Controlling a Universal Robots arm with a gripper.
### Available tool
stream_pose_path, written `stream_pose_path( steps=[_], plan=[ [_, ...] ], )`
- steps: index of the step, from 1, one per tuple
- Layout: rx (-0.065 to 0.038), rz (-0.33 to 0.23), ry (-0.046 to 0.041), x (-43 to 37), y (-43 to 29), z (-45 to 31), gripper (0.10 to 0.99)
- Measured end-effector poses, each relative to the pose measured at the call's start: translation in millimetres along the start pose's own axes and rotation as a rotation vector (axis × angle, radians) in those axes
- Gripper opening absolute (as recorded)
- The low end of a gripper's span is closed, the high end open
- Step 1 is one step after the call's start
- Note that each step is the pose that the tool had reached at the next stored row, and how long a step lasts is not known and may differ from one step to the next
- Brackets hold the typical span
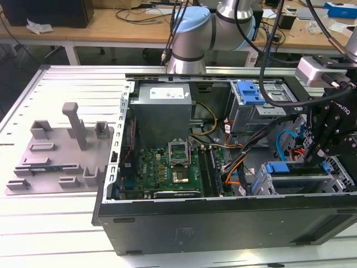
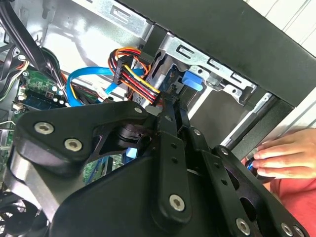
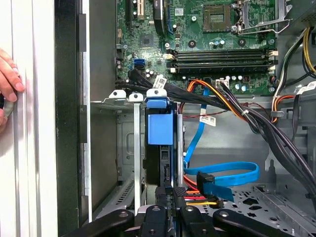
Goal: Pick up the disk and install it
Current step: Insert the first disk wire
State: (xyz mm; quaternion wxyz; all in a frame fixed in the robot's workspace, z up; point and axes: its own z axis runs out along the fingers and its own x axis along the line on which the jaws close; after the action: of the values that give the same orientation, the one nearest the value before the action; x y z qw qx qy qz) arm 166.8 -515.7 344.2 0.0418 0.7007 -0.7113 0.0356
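The disk point(image 3: 160, 129) sits on edge in a slot of the metal drive cage point(image 3: 111, 148); its blue frame end and dark body face me in the first wrist view. In the second wrist view its blue frame end point(image 2: 193, 80) juts out of the cage. In the exterior view the disk point(image 1: 285, 167) lies in the cage at the case's near right corner. My gripper point(image 3: 172, 193) is nearly shut. Its tips point(image 2: 169, 104) are at the disk's exposed end; contact cannot be told. The gripper point(image 1: 321, 153) hangs inside the case beside the cage.
A bundle of coloured power wires point(image 2: 138, 81) and a flat blue cable point(image 3: 227, 174) run close by the gripper. The motherboard point(image 1: 167, 167) covers part of the case floor. A second blue-fronted bay point(image 1: 249, 92) sits farther back. A person's hand point(image 2: 281, 155) rests outside the case wall.
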Motion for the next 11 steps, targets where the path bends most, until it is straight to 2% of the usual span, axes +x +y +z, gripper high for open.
stream_pose_path(
  steps=[11],
  plan=[
    [0.0,0.0,0.0002,-0.5,-0.5,4.1,0.165]
  ],
)
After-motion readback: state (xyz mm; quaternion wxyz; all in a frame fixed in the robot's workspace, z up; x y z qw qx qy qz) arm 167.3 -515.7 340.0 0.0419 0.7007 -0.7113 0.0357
